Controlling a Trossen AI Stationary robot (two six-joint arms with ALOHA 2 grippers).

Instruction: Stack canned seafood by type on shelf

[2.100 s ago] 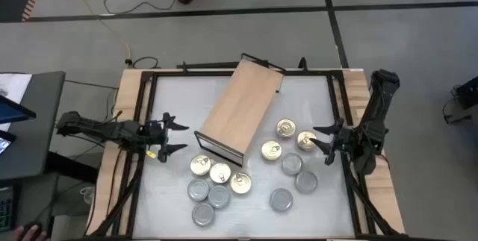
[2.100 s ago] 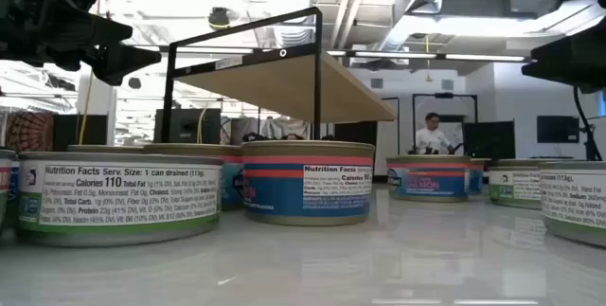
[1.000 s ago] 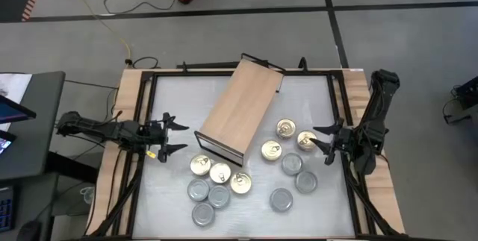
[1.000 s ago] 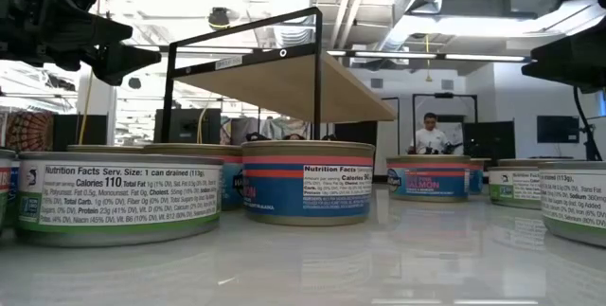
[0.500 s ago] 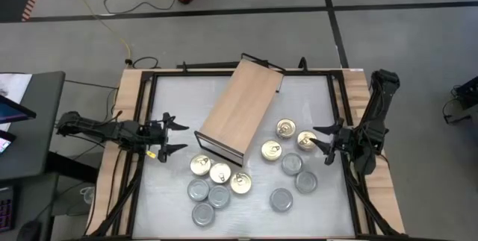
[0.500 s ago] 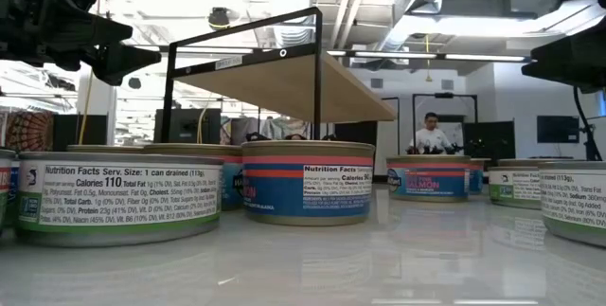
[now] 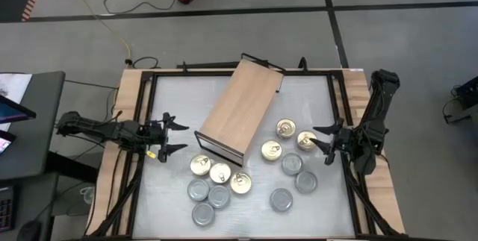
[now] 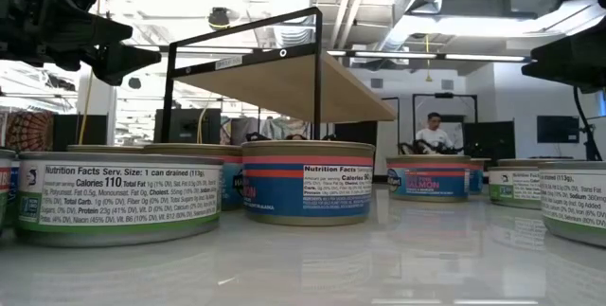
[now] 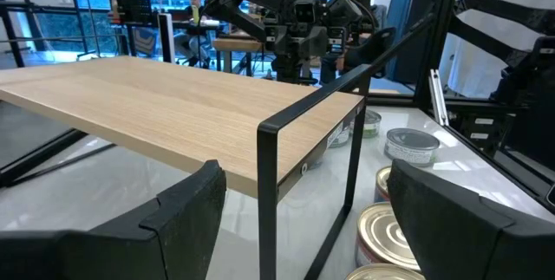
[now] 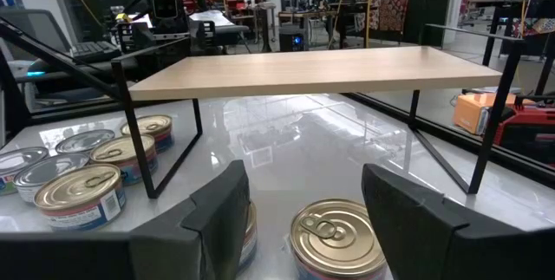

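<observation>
The shelf (image 7: 240, 110), a light wooden board on a thin black frame, stands slantwise on its legs at the table's middle. The canned seafood stands flat on the table in two clusters. Near the shelf's near end are three gold-lidded tins (image 7: 219, 172) and three silver-lidded ones (image 7: 203, 213). To the right are three gold tins (image 7: 286, 128) and three silver tins (image 7: 305, 181). My left gripper (image 7: 173, 135) hovers open at the table's left, pointing at the shelf (image 9: 173, 115). My right gripper (image 7: 321, 142) hovers open at the right, just beside a gold tin (image 10: 336, 232).
Black frame rails (image 7: 340, 114) run along the table's sides. Bare tabletop lies at the far left (image 7: 179, 99) and the far right (image 7: 306, 99) of the shelf. A person (image 8: 434, 134) sits far back in the room.
</observation>
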